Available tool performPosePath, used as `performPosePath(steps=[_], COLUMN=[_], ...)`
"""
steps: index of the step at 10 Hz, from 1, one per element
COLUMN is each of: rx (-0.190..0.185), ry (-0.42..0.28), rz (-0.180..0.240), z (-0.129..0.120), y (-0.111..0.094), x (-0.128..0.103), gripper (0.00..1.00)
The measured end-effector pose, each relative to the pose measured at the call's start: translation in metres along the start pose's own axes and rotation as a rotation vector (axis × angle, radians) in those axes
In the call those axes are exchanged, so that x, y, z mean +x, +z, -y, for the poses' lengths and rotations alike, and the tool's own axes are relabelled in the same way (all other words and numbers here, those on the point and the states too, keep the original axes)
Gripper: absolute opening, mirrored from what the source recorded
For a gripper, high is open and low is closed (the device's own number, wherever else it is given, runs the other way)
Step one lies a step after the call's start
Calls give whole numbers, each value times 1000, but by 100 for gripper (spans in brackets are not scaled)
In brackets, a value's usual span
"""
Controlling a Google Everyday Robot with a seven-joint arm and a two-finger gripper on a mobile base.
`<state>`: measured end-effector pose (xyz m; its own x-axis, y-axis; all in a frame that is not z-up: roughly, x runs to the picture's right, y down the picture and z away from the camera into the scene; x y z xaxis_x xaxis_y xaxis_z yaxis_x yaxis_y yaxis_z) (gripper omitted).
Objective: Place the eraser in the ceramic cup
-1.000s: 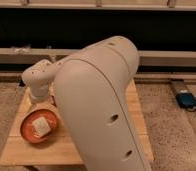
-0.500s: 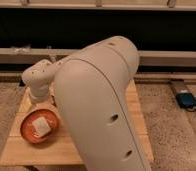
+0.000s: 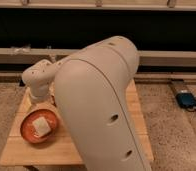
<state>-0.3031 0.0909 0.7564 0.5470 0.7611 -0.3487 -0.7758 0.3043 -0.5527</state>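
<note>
An orange-red ceramic cup (image 3: pixel 28 134) sits on the left part of the wooden table (image 3: pixel 136 125). It looks wide and shallow. A white eraser (image 3: pixel 40 125) lies inside it. My white arm (image 3: pixel 98 105) fills the middle of the view and bends left to a rounded wrist (image 3: pixel 38 80). My gripper (image 3: pixel 41 102) points down from that wrist, right above the cup's far rim. It is mostly hidden by the wrist.
A blue device with a cable (image 3: pixel 187 100) lies on the speckled floor at the right. A low ledge (image 3: pixel 166 57) in front of a dark wall runs behind the table, with small items (image 3: pixel 20 49) at its left end.
</note>
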Motion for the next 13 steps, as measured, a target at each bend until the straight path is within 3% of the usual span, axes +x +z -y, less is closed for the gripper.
performPosePath(steps=[8, 10, 13], rx=[-2, -9, 20], ry=[-13, -102, -80], rz=[-8, -53, -81], z=[1, 19, 69], y=[1, 3, 1], x=[0, -4, -12], gripper=[80, 80, 80])
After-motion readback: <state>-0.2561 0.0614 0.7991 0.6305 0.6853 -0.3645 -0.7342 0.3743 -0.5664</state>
